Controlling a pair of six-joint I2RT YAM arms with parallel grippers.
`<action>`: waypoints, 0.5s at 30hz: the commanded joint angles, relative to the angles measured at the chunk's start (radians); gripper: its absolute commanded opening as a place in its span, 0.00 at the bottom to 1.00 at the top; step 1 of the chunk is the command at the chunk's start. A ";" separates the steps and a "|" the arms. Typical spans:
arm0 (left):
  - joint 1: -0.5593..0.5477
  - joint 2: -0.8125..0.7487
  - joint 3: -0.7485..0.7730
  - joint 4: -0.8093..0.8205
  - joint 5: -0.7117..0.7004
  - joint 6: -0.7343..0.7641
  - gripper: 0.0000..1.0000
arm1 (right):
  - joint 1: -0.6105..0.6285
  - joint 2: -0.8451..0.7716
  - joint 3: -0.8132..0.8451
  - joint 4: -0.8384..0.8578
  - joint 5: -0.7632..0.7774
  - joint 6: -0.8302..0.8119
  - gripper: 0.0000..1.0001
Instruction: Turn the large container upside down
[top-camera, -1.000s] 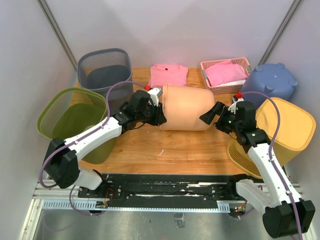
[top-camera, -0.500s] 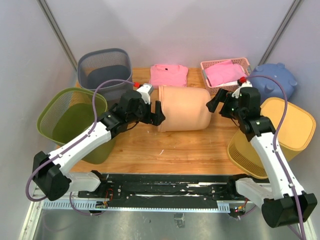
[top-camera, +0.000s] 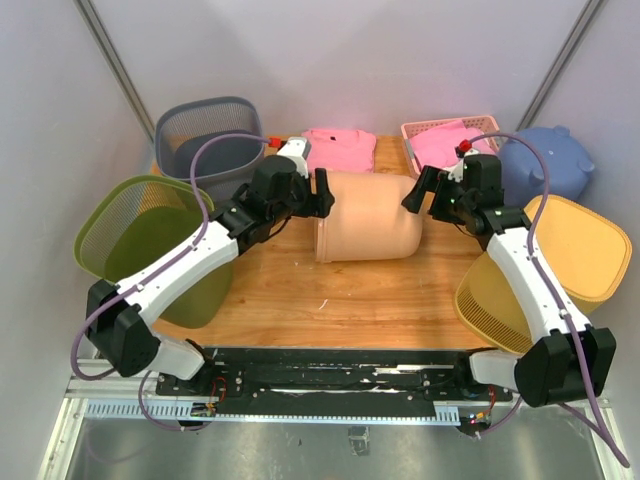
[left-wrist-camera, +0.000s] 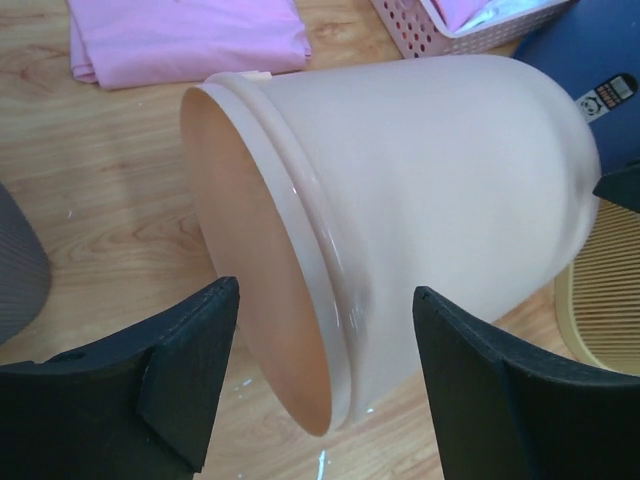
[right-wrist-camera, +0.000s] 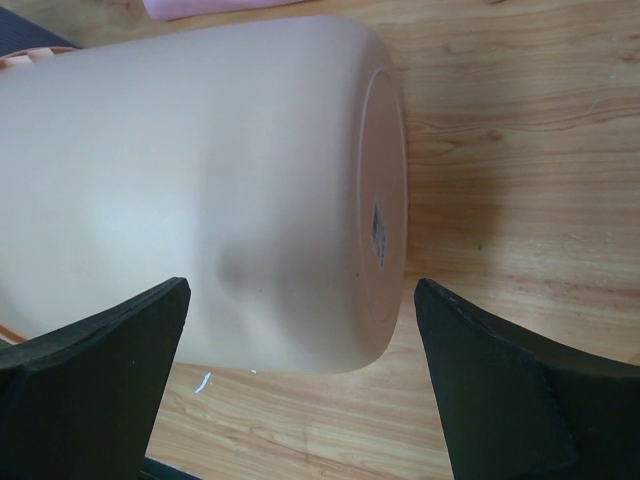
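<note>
The large container (top-camera: 370, 215) is a peach plastic tub lying on its side on the wooden table, mouth to the left and flat base to the right. My left gripper (top-camera: 322, 192) hovers open at the far side of the mouth. In the left wrist view the rim of the large container (left-wrist-camera: 430, 180) shows between the spread fingers of the left gripper (left-wrist-camera: 325, 300), not touched. My right gripper (top-camera: 418, 192) stands open by the base. In the right wrist view the large container (right-wrist-camera: 200, 170) fills the gap of the right gripper (right-wrist-camera: 302, 290), with nothing held.
A grey mesh bin (top-camera: 210, 140) and a green mesh bin (top-camera: 145, 235) stand on the left. A yellow bin (top-camera: 565, 260) and a blue pig-shaped tub (top-camera: 545, 165) stand on the right. At the back lie a pink cloth (top-camera: 338, 150) and a pink basket (top-camera: 450, 150).
My left gripper has let go of the container's rim, opened and drawn back toward the far side. The right gripper has also moved farther back. The container stays on its side.
</note>
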 joint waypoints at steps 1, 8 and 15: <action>-0.001 0.051 0.026 0.025 -0.033 -0.008 0.71 | -0.038 0.027 0.002 0.061 -0.123 0.030 0.98; 0.000 0.076 0.002 0.034 -0.008 -0.012 0.48 | -0.061 0.064 -0.075 0.219 -0.326 0.105 0.98; -0.001 0.068 -0.030 0.048 0.026 -0.013 0.36 | -0.063 0.077 -0.084 0.276 -0.488 0.140 0.97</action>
